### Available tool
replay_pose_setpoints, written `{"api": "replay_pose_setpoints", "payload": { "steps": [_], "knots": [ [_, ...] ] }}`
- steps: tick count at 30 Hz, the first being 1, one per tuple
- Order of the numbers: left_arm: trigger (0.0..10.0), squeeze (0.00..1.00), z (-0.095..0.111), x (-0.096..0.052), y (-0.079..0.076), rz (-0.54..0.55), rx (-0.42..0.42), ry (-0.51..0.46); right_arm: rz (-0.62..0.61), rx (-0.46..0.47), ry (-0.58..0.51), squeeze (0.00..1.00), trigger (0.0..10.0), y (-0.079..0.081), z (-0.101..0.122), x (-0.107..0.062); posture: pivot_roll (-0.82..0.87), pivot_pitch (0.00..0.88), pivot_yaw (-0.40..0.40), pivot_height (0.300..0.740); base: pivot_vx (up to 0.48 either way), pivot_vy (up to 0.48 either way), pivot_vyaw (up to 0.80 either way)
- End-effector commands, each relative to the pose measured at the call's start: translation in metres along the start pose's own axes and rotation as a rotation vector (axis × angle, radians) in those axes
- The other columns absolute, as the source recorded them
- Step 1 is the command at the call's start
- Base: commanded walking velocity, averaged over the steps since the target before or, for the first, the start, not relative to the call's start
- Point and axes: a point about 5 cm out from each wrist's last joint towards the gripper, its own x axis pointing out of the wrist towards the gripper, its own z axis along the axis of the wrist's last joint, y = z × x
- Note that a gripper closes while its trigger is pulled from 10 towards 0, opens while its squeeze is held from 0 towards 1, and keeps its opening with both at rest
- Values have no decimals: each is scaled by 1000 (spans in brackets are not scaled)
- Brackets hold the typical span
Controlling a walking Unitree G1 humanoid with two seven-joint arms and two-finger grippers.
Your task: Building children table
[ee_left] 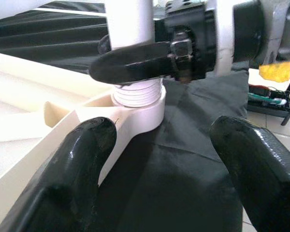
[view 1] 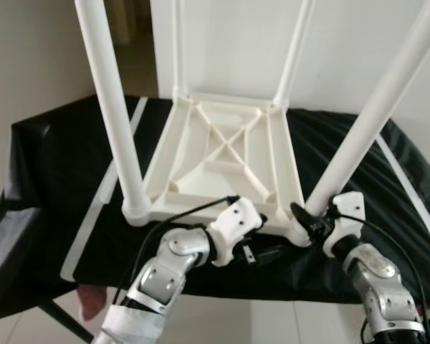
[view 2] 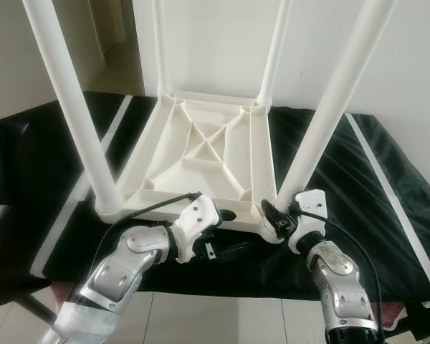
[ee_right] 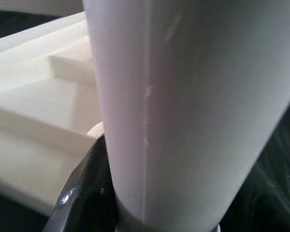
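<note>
A white plastic children's table [view 1: 222, 154] lies upside down on a black cloth, all its legs pointing up. My right gripper [view 1: 309, 218] is shut on the near right leg [view 1: 373, 122] just above its corner socket [ee_left: 145, 113]. In the left wrist view one of its black fingers [ee_left: 135, 63] wraps the leg above the exposed screw thread [ee_left: 137, 92]. The leg [ee_right: 183, 106] stands very close in the right wrist view. My left gripper [view 1: 264, 252] is open, low at the table's near edge, pointing at that same corner with nothing between its fingers [ee_left: 67, 179].
The black-covered work surface [view 1: 50, 165] carries white tape stripes [view 1: 93, 215] and ends close in front of me, above tiled floor. The near left leg [view 1: 115, 115] rises steeply beside my left arm. A white wall stands behind. A yellow item [ee_left: 280, 72] lies beyond the cloth's edge.
</note>
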Motion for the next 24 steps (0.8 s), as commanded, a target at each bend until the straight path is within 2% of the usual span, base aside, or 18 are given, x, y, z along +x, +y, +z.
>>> {"api": "replay_pose_setpoints", "payload": {
  "steps": [1,4,6,9,11,16,24],
  "knots": [
    [10000,0,0,0,0,46,-4,1,-107,29,51,0,10000,-1,-6,-1,-22,0,-41,740,0,0,0],
    [10000,0,0,0,0,43,-5,2,-189,55,57,0,10000,2,-6,-2,-23,0,-41,740,0,0,0],
    [10000,0,0,1,0,40,-9,3,-264,75,54,0,10000,15,-8,-2,-24,0,-42,740,0,0,0],
    [10000,0,0,1,-1,39,-7,4,-296,77,55,0,10000,20,-9,-3,-25,0,-42,740,0,0,0],
    [10000,0,1,2,-3,35,-11,1,-378,91,59,0,10000,32,-11,-3,-22,0,-48,740,0,0,0],
    [10000,0,1,2,-3,39,-14,1,-482,117,83,0,10000,43,-14,-3,-10,0,-52,740,0,0,0],
    [10000,0,1,0,0,52,-17,1,-491,115,90,0,10000,43,-11,-2,-9,0,-51,740,0,0,0]
  ]
}}
